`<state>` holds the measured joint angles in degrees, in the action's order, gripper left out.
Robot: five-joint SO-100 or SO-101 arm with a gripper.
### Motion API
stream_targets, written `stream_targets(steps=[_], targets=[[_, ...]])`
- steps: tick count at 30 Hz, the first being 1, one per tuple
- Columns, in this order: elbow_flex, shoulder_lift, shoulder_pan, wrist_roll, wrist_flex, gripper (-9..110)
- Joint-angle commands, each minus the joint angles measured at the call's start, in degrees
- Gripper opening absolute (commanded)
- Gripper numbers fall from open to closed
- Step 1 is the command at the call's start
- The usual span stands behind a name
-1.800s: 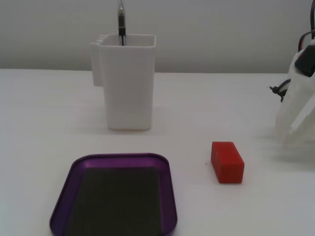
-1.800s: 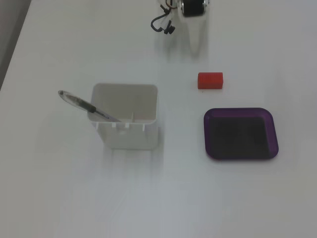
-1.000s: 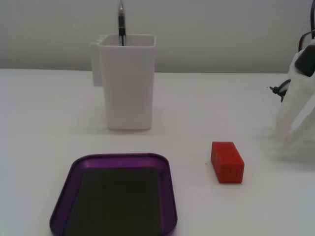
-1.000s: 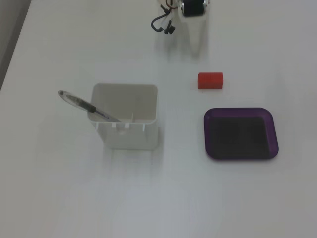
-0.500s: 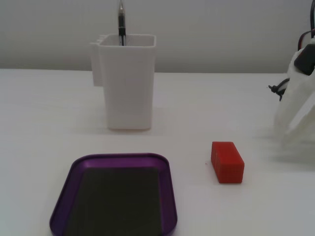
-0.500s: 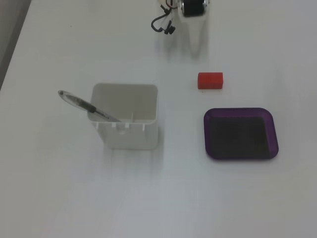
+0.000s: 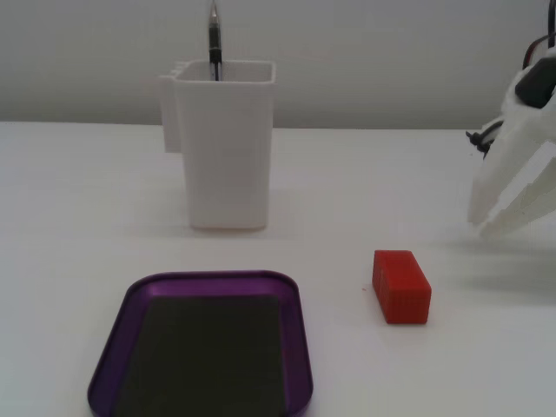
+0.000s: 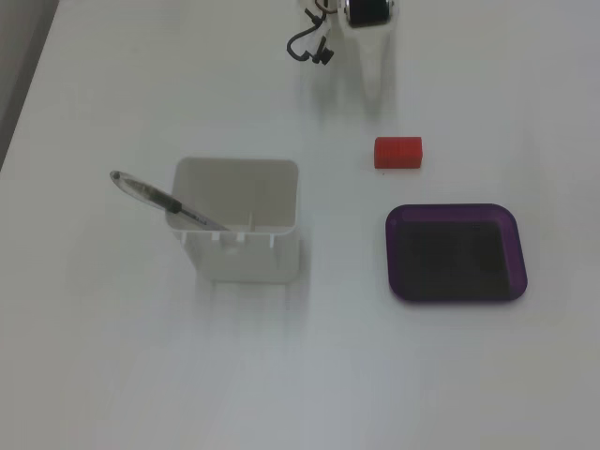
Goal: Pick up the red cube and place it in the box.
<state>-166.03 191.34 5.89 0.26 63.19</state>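
Note:
The red cube (image 7: 401, 287) lies on the white table, to the right of the purple box (image 7: 208, 280) in a fixed view. In the top-down fixed view the cube (image 8: 398, 152) lies just above the box (image 8: 455, 208), whose dark floor is empty. My white gripper (image 7: 479, 224) comes in from the right edge, tips pointing down-left, above and to the right of the cube and apart from it. From above, the gripper (image 8: 376, 94) tapers to a point just above the cube. Its jaws look closed together and hold nothing.
A tall white container (image 7: 226, 148) with a pen (image 7: 214, 39) in it stands behind the box. From above, the container (image 8: 239, 234) is left of the box. A black cable (image 8: 309, 45) hangs by the arm.

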Motion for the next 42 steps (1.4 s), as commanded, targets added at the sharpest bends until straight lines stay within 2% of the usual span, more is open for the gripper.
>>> stream_targets(steps=[1,7,11,19,24,32,37,42], targets=[[8.3,-8.6,-0.4,0.2,-0.8,-1],[33.0,-41.3,-0.3,-0.4,0.2,-1],[48.6,-60.5,-0.2,-2.2,5.9,0],[70.2,-82.2,-0.1,-9.1,13.4,3],[71.1,-86.5,0.6,-8.7,12.7,12],[65.0,-89.7,2.2,-5.5,8.7,15],[56.0,-90.1,5.0,-5.3,2.1,21],[51.7,-90.1,6.9,-3.8,-2.1,22]])
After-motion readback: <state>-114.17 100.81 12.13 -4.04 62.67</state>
